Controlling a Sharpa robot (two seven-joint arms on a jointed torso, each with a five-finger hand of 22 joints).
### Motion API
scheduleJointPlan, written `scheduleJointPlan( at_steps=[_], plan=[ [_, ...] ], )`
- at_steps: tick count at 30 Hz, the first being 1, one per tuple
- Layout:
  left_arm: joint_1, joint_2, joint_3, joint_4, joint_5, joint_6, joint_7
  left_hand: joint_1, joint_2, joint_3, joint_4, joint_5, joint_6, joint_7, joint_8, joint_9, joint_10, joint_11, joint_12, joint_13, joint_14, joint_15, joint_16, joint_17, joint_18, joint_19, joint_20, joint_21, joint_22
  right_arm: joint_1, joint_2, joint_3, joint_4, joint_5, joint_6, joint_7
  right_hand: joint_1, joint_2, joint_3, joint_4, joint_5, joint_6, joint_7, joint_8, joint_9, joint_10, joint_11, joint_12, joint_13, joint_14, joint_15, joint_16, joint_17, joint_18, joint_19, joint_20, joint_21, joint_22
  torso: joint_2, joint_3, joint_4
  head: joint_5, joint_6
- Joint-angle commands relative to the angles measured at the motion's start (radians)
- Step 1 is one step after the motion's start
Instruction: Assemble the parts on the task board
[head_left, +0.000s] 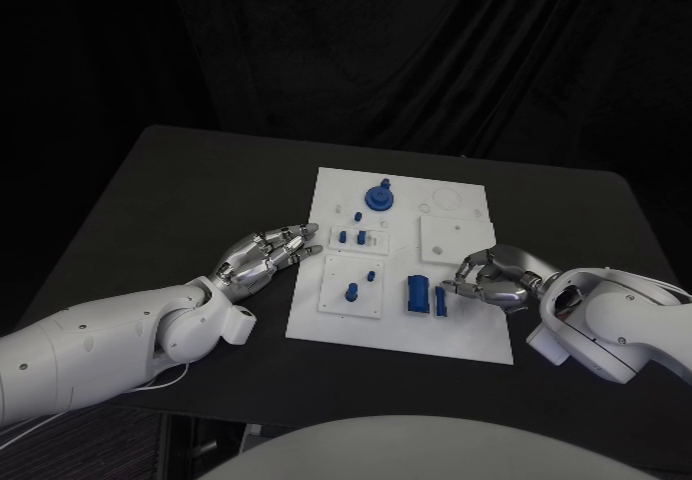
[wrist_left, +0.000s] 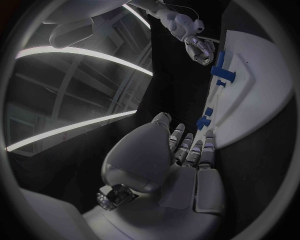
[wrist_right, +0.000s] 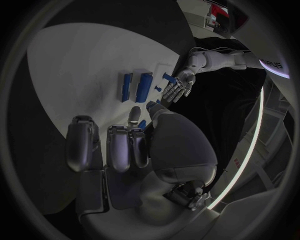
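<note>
Blue parts lie just beside right robot hand.

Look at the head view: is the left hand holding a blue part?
No. The left hand hovers with spread fingers at the task board's edge, holding nothing.

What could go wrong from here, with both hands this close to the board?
1. The right hand, fingers curled, sits beside the two blue blocks lying flat; a small sideways move could shift them.
2. The left hand hovers at the task board edge; reaching in, its fingers might brush the small blue pegs near that edge.
</note>
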Motion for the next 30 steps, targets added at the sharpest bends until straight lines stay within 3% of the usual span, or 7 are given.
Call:
scheduleJointPlan(
  at_steps=[1,10,15,17,19,23,30],
  plan=[
    [-0.009,-0.011,-0.006,0.011,-0.042,-0.078,0.042,-0.002,-0.019,-0.001,0.002,0.008,0.015,-0.011,0.006,0.002,0.005,-0.008,0.007,0.001,-0.003,-0.018,0.005,0.001,0.001,-0.01,-0.016,-0.006,-0.007,-0.002,-0.01,0.0,0.0,-0.014,-0.146,0.185,-0.02,0.001,-0.009,0.032,0.005,0.016,0.001,0.006,-0.004,0.1,-0.005,0.0,0.26,0.042,0.0,-0.032,0.047,0.028,-0.033,0.002,-0.056,0.171,-0.001,0.0001,-0.0001,-0.003,0.0],
    [-0.002,-0.057,-0.006,0.081,-0.091,-0.215,0.143,-0.056,-0.054,-0.067,0.011,-0.011,-0.011,-0.063,-0.004,-0.007,-0.003,-0.079,-0.009,-0.003,-0.037,-0.107,-0.023,-0.008,-0.024,-0.052,-0.132,-0.026,-0.064,0.02,-0.008,0.001,-0.017,0.158,-0.338,0.461,-0.15,0.101,-0.141,0.036,0.003,0.01,0.033,-0.059,-0.068,-0.269,0.029,-0.247,-0.05,-0.208,0.04,-0.36,-0.426,0.115,-0.318,0.033,-0.575,0.0,-0.004,0.0005,-0.0008,-0.01,0.0],
    [0.026,-0.07,-0.006,0.108,-0.095,-0.268,0.17,-0.095,-0.035,-0.108,0.012,-0.012,-0.107,-0.106,-0.029,-0.017,-0.045,-0.135,-0.047,-0.008,-0.058,-0.157,-0.046,-0.017,-0.046,-0.09,-0.201,-0.046,-0.137,0.036,0.013,0.001,-0.044,0.292,-0.336,0.598,-0.133,0.137,-0.217,0.041,0.004,-0.036,0.116,-0.197,-0.211,-0.743,0.126,-0.624,-0.417,-0.515,0.139,-0.706,-0.718,0.118,-0.544,0.114,-0.924,-0.177,-0.011,0.0039,-0.003,-0.012,0.0],
    [0.045,-0.075,-0.006,0.117,-0.096,-0.287,0.177,-0.096,-0.033,-0.113,0.012,-0.012,-0.112,-0.106,-0.029,-0.017,-0.052,-0.145,-0.054,-0.009,-0.058,-0.166,-0.046,-0.017,-0.043,-0.099,-0.206,-0.051,-0.158,0.042,0.027,0.001,-0.063,0.35,-0.313,0.653,-0.152,0.168,-0.285,0.036,0.002,-0.116,0.18,-0.34,-0.347,-0.926,0.243,-0.889,-0.637,-0.757,0.27,-0.949,-0.89,0.085,-0.725,0.192,-1.154,-0.353,-0.019,0.006,-0.0036,-0.014,0.0],
    [0.063,-0.079,-0.006,0.125,-0.097,-0.305,0.179,-0.1,-0.029,-0.122,0.012,-0.012,-0.121,-0.115,-0.03,-0.018,-0.066,-0.164,-0.068,-0.012,-0.058,-0.181,-0.046,-0.017,-0.034,-0.116,-0.212,-0.06,-0.202,0.045,0.039,0.001,-0.08,0.403,-0.284,0.694,-0.138,0.183,-0.334,0.041,0.004,-0.161,0.151,-0.439,-0.453,-1.012,0.303,-1.021,-0.795,-0.871,0.322,-1.071,-1.012,0.07,-0.798,0.243,-1.277,-0.483,-0.032,0.0109,-0.0062,-0.011,0.0],
    [0.087,-0.082,-0.006,0.134,-0.088,-0.337,0.18,-0.127,-0.021,-0.144,0.013,-0.013,-0.146,-0.15,-0.033,-0.021,-0.091,-0.204,-0.099,-0.016,-0.058,-0.193,-0.046,-0.017,-0.016,-0.129,-0.204,-0.065,-0.231,0.047,0.058,0.001,-0.109,0.467,-0.225,0.745,-0.152,0.211,-0.411,0.042,0.005,-0.214,0.11,-0.548,-0.585,-1.161,0.302,-1.113,-0.969,-1.024,0.333,-1.171,-1.139,0.028,-1.186,0.27,-1.291,-0.878,-0.049,0.0172,-0.0127,-0.002,0.0],
    [0.102,-0.069,-0.006,0.13,-0.065,-0.373,0.184,-0.162,-0.019,-0.167,0.012,-0.012,-0.188,-0.221,-0.037,-0.024,-0.108,-0.271,-0.129,-0.021,-0.058,-0.194,-0.046,-0.017,0.006,-0.134,-0.174,-0.067,-0.248,0.045,0.088,0.001,-0.162,0.507,-0.159,0.815,-0.144,0.226,-0.478,0.041,0.006,-0.461,-0.068,-0.755,-0.775,-1.433,0.152,-1.344,-1.208,-1.403,0.246,-1.404,-1.282,0.025,-1.418,0.272,-1.326,-1.197,-0.095,0.0283,-0.0272,0.01,0.0]
  ],
)
